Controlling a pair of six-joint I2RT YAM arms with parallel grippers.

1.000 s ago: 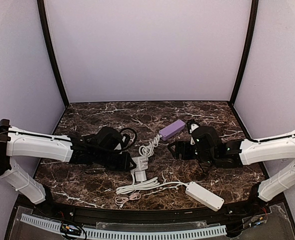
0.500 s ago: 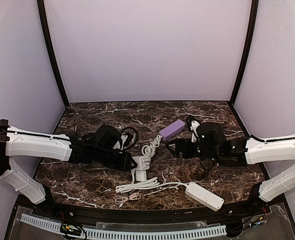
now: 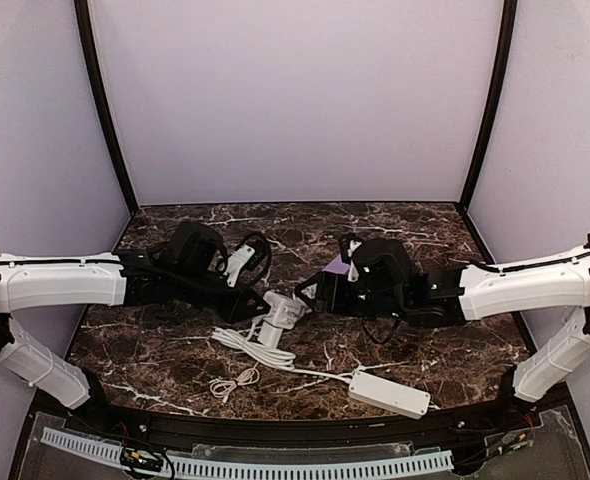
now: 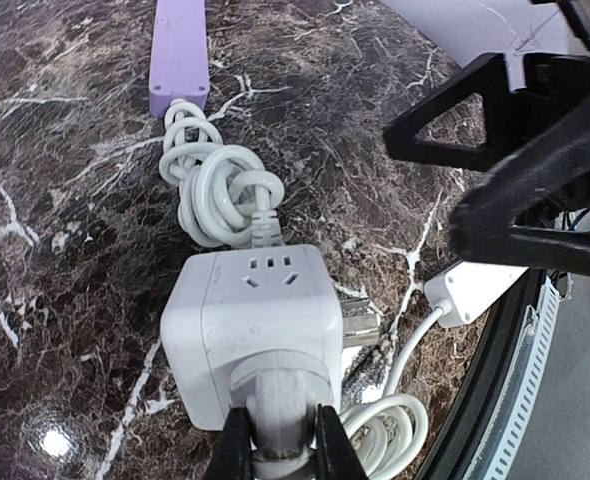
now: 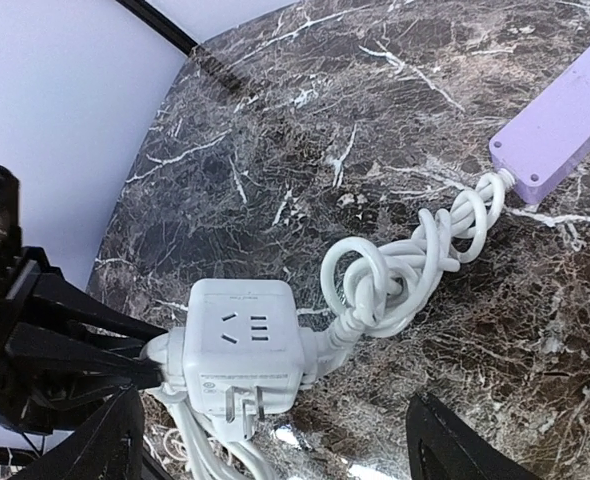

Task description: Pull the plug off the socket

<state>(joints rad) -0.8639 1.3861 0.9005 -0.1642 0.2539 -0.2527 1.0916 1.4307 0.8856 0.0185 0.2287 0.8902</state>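
Note:
The socket (image 4: 250, 320), a white cube (image 3: 287, 309), hangs above the table with its metal prongs (image 5: 240, 405) sticking out sideways. The plug (image 4: 280, 405) is seated in the cube's near face, and my left gripper (image 4: 282, 445) is shut on it, one finger on each side. Its thick white cord (image 4: 385, 430) loops away to the white power strip (image 3: 390, 394). My right gripper (image 5: 275, 425) stands open just short of the cube (image 5: 240, 345), its fingers (image 5: 105, 445) wide on either side without touching it. A second plug (image 5: 325, 345) sits in the cube's opposite face.
A knotted white cord (image 5: 415, 265) runs from the second plug to a purple power strip (image 5: 560, 120). A small pinkish cable (image 3: 233, 383) lies near the front edge. The two grippers (image 3: 308, 292) face each other closely over the dark marble table (image 3: 175, 350).
My left gripper closed on the plug and lifted plug and cube higher above the table. The right gripper swung left up to the cube. The white power strip and its cord slid left.

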